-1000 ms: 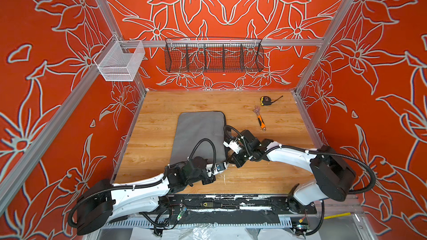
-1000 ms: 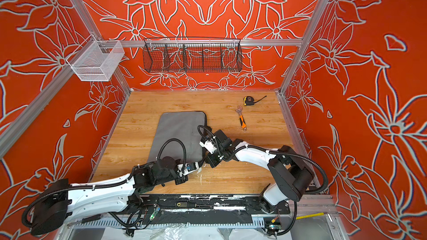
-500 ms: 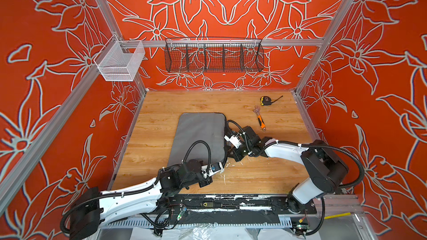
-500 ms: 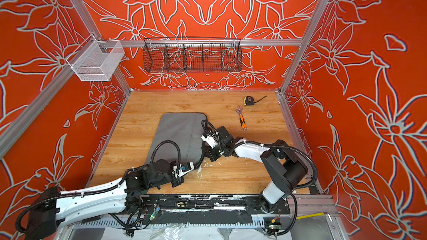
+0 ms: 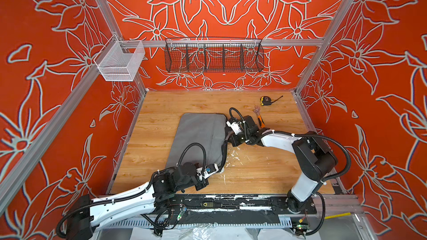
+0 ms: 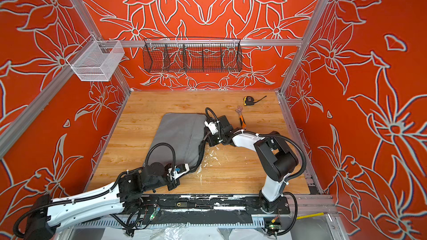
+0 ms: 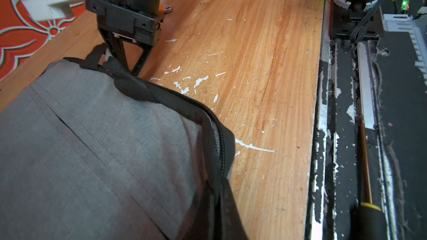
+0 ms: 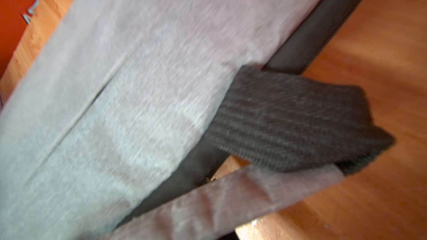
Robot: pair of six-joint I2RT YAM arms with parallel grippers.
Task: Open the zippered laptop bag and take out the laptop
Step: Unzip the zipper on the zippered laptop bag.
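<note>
Bag [image 5: 198,135]: grey fabric, lying flat, black zip edge. My L gripper [image 5: 220,170] & R gripper [image 7: 133,71] both clenched at that edge; what's pinched, can't tell.

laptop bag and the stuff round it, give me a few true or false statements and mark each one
1. The laptop bag lies on the wooden table. True.
2. The laptop is out of the bag, lying on the table. False: no laptop shows in any view.
3. A tape measure sits near the table's far right corner. True.
4. The wrench lies on top of the bag. False: it lies on the table beside the right arm, off the bag.
5. The right pincer is wide open. False: its fingers meet at the bag's black-trimmed edge.
</note>
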